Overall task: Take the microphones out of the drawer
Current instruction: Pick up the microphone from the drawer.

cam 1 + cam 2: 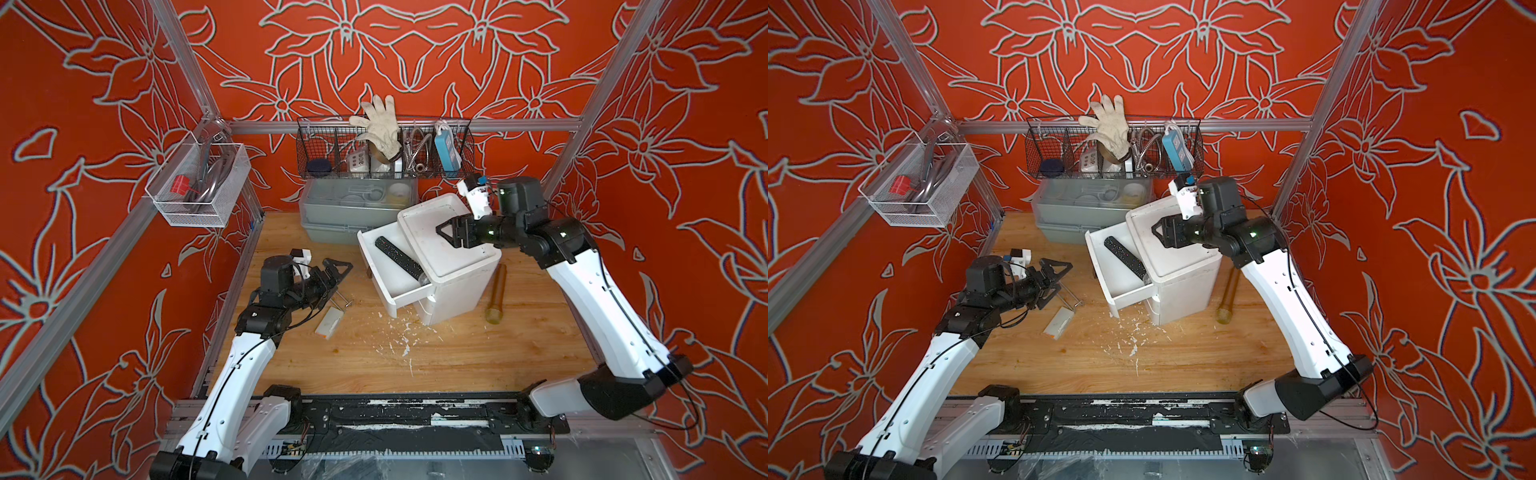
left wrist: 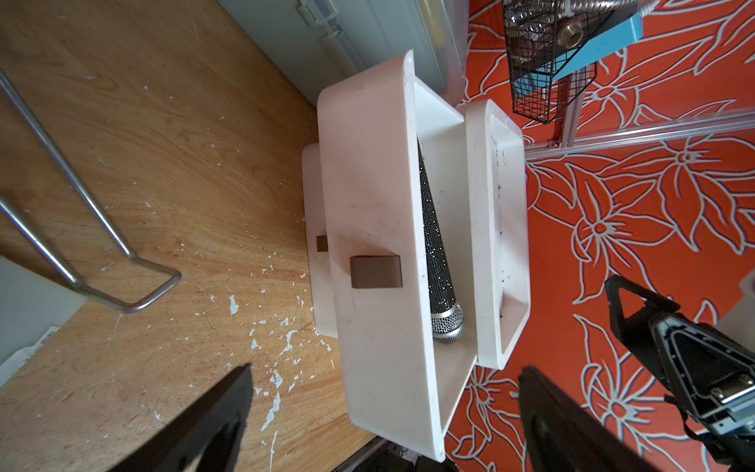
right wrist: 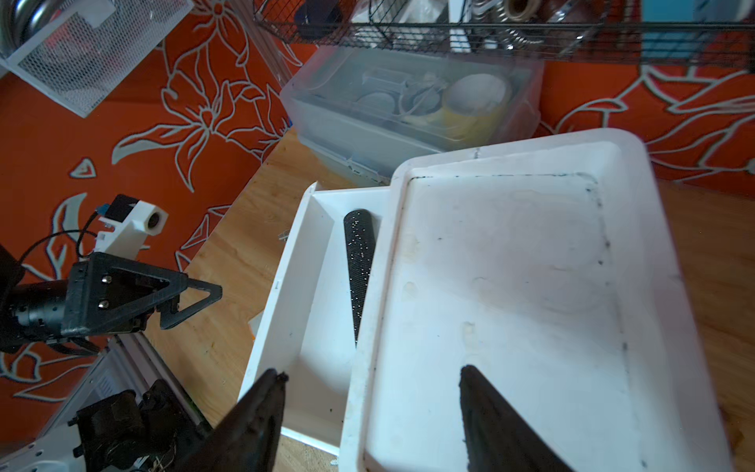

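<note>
Microphone lies diagonally in the pulled-out drawer; left gripper and right gripper both stand open, empty.

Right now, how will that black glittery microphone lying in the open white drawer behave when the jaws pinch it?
The black glittery microphone looks rigid, so it probably won't flex. Its round, tapered body may roll or slip. The silver mesh head seems heavier, so it might tip that way.
</note>
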`<action>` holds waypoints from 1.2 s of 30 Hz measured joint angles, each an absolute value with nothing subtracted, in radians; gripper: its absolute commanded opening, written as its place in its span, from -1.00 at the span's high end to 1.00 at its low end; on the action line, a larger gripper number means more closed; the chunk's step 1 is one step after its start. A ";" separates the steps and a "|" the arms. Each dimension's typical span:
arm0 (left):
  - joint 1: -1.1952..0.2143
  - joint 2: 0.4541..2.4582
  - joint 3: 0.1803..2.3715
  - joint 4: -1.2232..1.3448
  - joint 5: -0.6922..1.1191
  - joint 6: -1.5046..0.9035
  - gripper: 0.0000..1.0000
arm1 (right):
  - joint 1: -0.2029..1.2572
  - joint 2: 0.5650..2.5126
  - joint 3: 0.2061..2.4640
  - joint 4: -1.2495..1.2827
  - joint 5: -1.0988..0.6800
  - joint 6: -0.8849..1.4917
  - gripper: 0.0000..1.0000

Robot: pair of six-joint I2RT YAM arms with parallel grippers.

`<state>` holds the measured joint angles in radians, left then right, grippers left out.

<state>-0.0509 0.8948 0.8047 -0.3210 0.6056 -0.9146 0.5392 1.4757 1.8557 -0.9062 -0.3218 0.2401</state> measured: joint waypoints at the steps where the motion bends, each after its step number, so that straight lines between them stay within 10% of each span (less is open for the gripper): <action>1: -0.049 0.895 0.805 -0.321 0.606 -0.915 -1.00 | 0.564 1.501 1.884 -0.924 -0.309 0.228 -0.42; 36: -0.013 0.906 0.762 -0.210 0.720 -1.014 -1.00 | 0.825 2.136 2.399 -1.283 0.008 0.035 -0.50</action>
<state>-0.0132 0.9058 0.7624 -0.2100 0.7197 -1.0142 0.8253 2.1365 2.3993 -1.2827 0.0082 0.0345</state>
